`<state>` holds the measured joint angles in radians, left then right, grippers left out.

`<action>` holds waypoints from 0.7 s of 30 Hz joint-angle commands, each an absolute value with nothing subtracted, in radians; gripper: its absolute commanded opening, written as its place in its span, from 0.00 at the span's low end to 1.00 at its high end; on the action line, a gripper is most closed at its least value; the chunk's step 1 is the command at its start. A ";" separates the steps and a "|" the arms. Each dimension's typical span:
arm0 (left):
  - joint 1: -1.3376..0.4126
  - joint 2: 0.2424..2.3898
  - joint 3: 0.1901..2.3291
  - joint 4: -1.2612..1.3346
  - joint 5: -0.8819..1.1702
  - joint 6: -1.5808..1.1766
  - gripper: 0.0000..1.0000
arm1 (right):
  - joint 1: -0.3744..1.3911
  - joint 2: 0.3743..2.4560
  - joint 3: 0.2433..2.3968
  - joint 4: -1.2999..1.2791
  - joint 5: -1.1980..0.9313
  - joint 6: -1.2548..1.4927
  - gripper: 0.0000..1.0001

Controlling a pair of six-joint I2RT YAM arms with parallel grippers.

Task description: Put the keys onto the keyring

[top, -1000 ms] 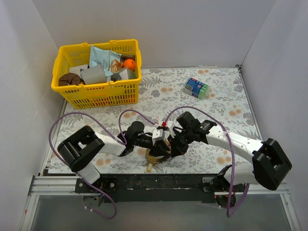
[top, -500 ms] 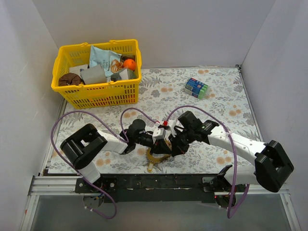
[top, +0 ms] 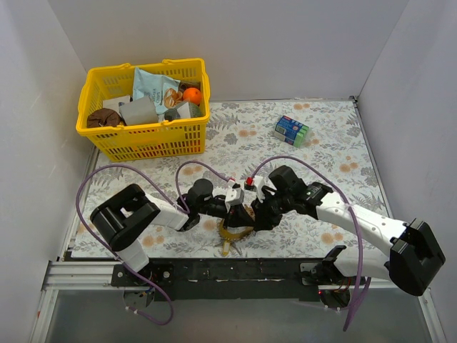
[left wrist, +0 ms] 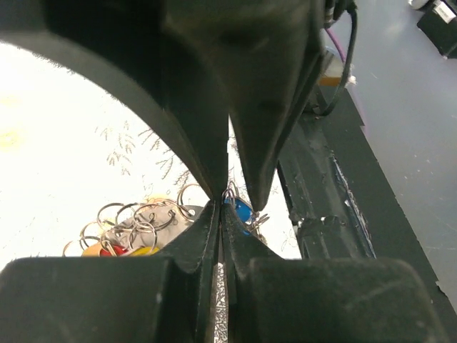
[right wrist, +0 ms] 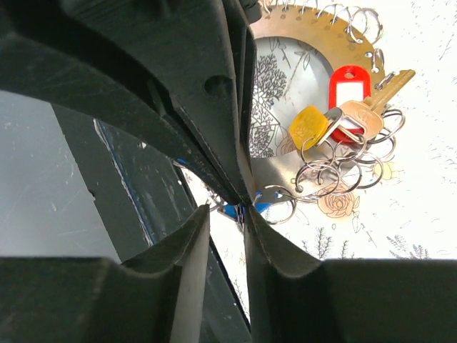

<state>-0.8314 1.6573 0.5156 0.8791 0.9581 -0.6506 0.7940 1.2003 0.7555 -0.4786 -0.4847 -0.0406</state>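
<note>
Keys [right wrist: 335, 118] are seen bunched on the worktop [top: 321, 164] near its front edge, on the keyring [right wrist: 314, 36], between the two arms. The worktop is covered by a pale cloth printed with grey leaves and orange flowers, and is enclosed by plain white walls [top: 285, 43]. A yellow lattice basket [top: 143, 143] filled with odds and ends is set at the far left, and a small blue-green packet [top: 291, 130] lies well apart at the far right. From above, the keys are largely hidden beneath both wrists, and the keyring is only partly seen. The left tool [left wrist: 220, 201] is closed, tip against tip; whether anything thin is pinched there cannot be told. The right tool [right wrist: 239, 209] stands slightly open, and a blue key head is glimpsed through the narrow slit. The keyring is shown as a flat brassy hoop edged with wire coils. A yellow plastic head, a red tag [right wrist: 348, 89], a brass key and many thin split rings [right wrist: 325, 175] are tangled together.
</note>
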 commanded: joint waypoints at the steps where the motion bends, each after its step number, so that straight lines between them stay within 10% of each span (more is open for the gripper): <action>1: -0.841 1.620 0.450 1.088 0.847 -0.797 0.00 | 0.798 1.140 0.744 -0.336 -0.512 -0.008 0.37; 10: -0.841 1.651 0.312 1.521 0.664 -0.977 0.00 | 0.776 1.022 0.718 -0.284 -0.387 0.083 0.63; 21: -0.841 1.655 0.236 1.782 0.607 -1.011 0.00 | 0.696 0.954 0.641 -0.180 -0.547 0.132 0.52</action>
<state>-0.8352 1.6623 0.2523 1.3033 0.6483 -0.9905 0.7109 0.9737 0.6769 -0.2710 -0.4416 0.1078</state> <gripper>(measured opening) 0.013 0.562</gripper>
